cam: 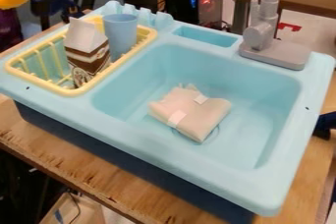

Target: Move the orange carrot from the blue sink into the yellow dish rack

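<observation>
A wooden table (66, 162) carries a light-blue toy sink (164, 150), its deep basin open to the room. A folded beige cloth (191, 112) lies on the basin floor, partly over the round drain outline (212, 136), the floor bearing its weight and the walls boxing it in on all sides. At left, a yellow rack (76, 92) fences in a brown-and-white carton (87, 57), gable top up, and, just beyond it, a blue cup (121, 34), the raised sides likely there to guard both against tipping. At the far side, a gray faucet (263, 34) rises from the rim, right of a shallow recess (207, 37). Whether the gripper is wide, narrow or holding anything cannot be told.
</observation>
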You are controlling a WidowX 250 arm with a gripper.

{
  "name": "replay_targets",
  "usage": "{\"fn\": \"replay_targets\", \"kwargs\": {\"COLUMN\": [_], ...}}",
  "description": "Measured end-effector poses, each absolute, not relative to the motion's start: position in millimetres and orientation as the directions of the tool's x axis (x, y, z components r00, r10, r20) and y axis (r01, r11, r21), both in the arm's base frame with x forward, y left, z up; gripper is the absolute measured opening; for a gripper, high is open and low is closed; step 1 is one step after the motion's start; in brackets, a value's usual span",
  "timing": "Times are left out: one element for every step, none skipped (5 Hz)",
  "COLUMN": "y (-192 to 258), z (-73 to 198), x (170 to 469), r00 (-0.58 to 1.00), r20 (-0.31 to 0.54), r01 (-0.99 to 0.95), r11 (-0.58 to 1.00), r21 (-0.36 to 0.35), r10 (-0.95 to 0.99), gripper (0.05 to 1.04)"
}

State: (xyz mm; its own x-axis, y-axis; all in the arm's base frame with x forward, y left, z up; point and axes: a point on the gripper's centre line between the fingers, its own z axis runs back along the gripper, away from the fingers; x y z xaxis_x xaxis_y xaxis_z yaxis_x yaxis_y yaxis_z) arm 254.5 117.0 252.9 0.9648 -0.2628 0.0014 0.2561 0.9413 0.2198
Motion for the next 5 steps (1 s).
{"fn": "replay_targets", "kwargs": {"y": [139.2, 158.6, 164.0, 160.0, 158.3], "z": [245.8, 233.3, 208.8, 191.7, 179.5], "x": [258.1, 258.3, 262.6, 271.2, 281.2], "r00": [0.979, 0.988, 0.992, 0.991, 0.989], "r20": [0.04, 0.08, 0.06, 0.075, 0.092], "r01": [0.188, 0.118, 0.104, 0.103, 0.109], "r11": [0.957, 0.976, 0.985, 0.991, 0.993], "r21": [0.22, 0.184, 0.136, 0.086, 0.048], "r10": [-0.202, -0.134, -0.113, -0.11, -0.113], "gripper": [0.105, 0.105, 0.105, 0.105, 0.105]}}
